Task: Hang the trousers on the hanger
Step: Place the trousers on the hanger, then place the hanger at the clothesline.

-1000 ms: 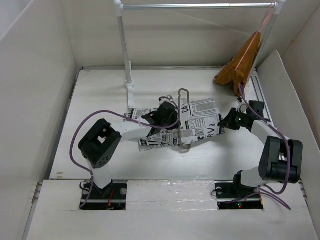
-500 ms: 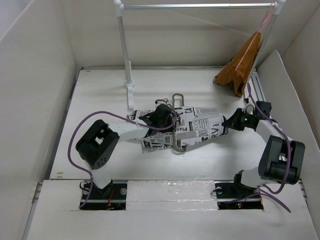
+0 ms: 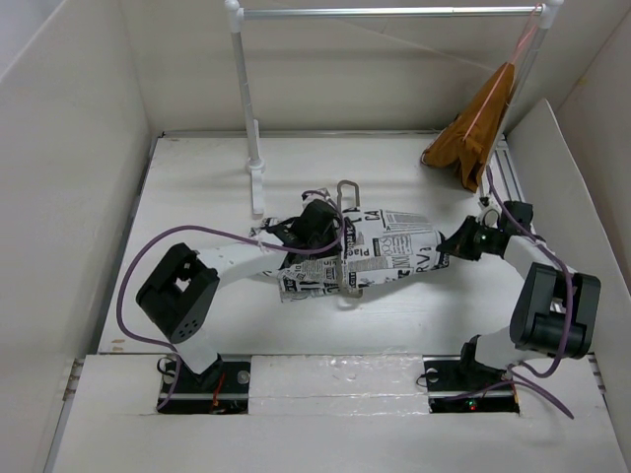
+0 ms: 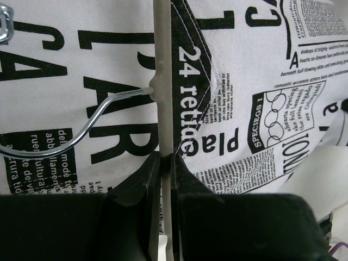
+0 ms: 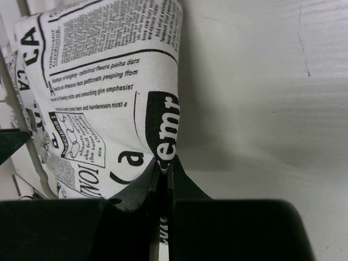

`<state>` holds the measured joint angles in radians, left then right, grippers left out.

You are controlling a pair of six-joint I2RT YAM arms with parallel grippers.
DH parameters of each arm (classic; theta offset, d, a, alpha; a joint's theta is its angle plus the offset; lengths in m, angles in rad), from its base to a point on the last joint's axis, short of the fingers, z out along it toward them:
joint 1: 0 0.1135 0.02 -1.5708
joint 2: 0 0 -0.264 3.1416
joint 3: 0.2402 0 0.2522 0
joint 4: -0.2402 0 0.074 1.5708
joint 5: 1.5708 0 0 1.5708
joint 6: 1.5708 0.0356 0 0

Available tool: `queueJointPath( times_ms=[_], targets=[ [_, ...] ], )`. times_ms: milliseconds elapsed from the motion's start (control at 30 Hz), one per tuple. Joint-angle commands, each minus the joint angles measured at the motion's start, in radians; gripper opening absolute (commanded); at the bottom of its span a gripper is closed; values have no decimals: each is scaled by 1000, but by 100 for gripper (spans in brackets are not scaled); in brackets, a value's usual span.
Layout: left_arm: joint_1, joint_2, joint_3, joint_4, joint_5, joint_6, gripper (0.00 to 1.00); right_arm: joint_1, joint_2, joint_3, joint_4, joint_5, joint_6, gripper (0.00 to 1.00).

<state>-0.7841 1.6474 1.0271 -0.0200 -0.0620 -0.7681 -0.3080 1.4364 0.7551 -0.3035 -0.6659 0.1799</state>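
The trousers (image 3: 385,251), white with black newspaper print, lie draped over the thin grey wire hanger (image 3: 346,212) mid-table. The hanger's hook (image 3: 347,187) points to the left. My left gripper (image 3: 320,229) sits at the trousers' left side; in the left wrist view it (image 4: 166,157) is shut on the hanger's pale bar (image 4: 161,65), with the silver hook (image 4: 70,138) to the left and printed cloth (image 4: 255,98) to the right. My right gripper (image 3: 456,244) holds the trousers' right end; in its wrist view it (image 5: 165,166) is shut on a fold of the trousers (image 5: 109,87).
A white clothes rail (image 3: 394,13) on a post (image 3: 246,99) spans the back. An orange-brown garment (image 3: 478,123) hangs at its right end on a pinkish-orange hanger. White walls enclose the table on three sides. Purple cables loop off both arms.
The right gripper has pulled the trousers' end to the right, stretching the cloth flatter. The hanger and left gripper shifted slightly left. The left arm's elbow swung left.
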Motion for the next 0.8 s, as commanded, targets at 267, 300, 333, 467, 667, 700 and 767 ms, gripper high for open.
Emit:
queueJointPath(
  times_ms=[267,300,333,467,667,700,767],
  targets=[
    [-35,-52,208,-118,-104,42,0,53,56,27,61,128,-66,34],
    [-44,-49,232,-126,-116,50,0,69,42,42,40,127,-75,42],
    [-64,-47,298,-152,-130,67,0,120,-37,79,-32,158,-104,58],
    [-92,-41,387,-167,-145,101,0,194,-173,128,-133,224,-122,70],
    [-115,-23,542,-210,-159,145,0,374,-382,214,-175,175,-57,76],
    [-115,-20,559,-209,-159,148,0,456,-405,242,-171,173,-4,78],
    [-125,-8,565,-193,-154,148,0,541,-410,263,-131,178,99,81]
  ],
)
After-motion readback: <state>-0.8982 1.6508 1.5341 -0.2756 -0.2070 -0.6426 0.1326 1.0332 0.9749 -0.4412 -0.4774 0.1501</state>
